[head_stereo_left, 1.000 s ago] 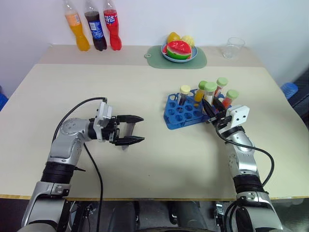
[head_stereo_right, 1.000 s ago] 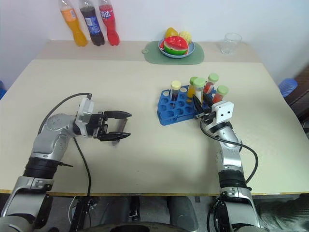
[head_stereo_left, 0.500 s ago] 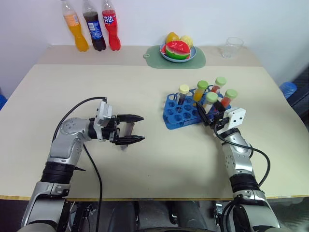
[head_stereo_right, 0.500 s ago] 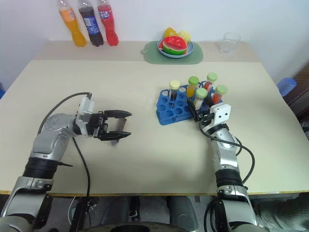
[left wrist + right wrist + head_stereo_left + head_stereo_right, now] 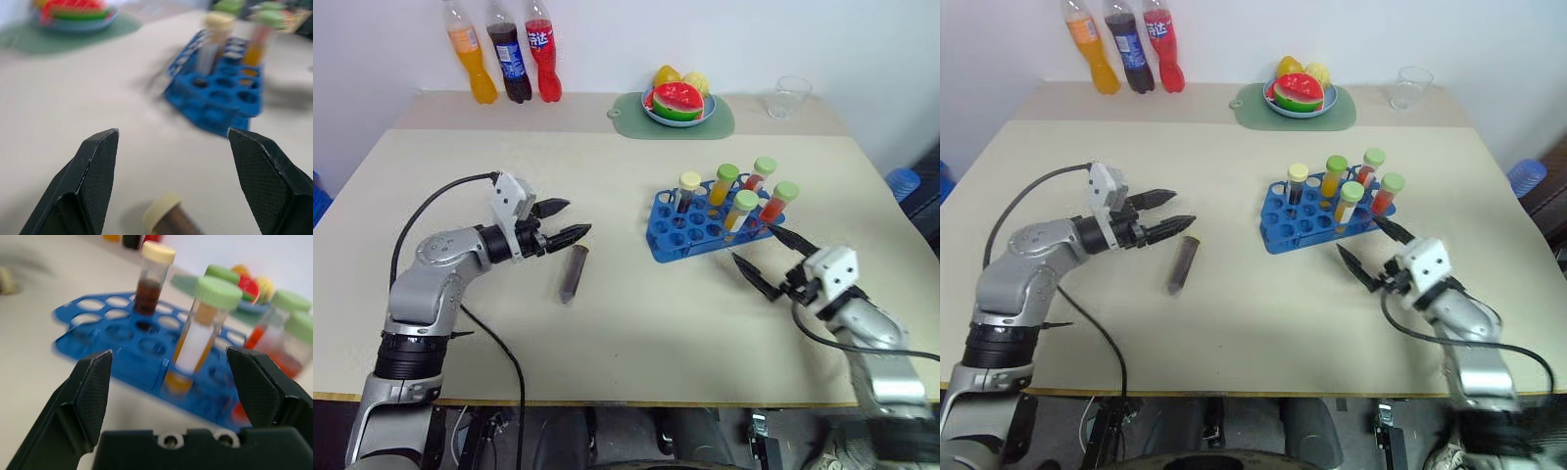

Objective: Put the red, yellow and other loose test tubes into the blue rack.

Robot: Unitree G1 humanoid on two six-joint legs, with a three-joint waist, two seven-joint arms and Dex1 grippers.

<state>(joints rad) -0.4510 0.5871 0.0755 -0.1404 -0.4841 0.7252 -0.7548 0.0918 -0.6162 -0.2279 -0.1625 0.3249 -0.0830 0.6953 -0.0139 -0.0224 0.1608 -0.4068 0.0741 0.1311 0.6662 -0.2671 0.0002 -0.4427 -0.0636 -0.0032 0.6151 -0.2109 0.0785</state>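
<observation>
Five capped tubes now stand in the blue rack point(image 5: 710, 220) right of centre in the head views, and the white-labelled tube point(image 5: 739, 212) with the green cap, which a second ago was still gripped by the right gripper point(image 5: 766, 258) at the rack's near edge, now stands there on its own. That gripper has let go and drawn back toward the lower right of the frame, its jaws spread wide and empty. This reads as one placement finished. The left gripper point(image 5: 560, 221), left of centre, has swung up off the table and away from the dark tube point(image 5: 573, 273), which lies on its side just below those fingertips; its jaws are also apart and hold nothing. That dark tube looks like the one loose tube left, so the task seems close to done. The left wrist view cuts the dark tube off at the bottom edge, showing little but its cream cap, and blurs the rack, so its free holes are hard to count.
</observation>
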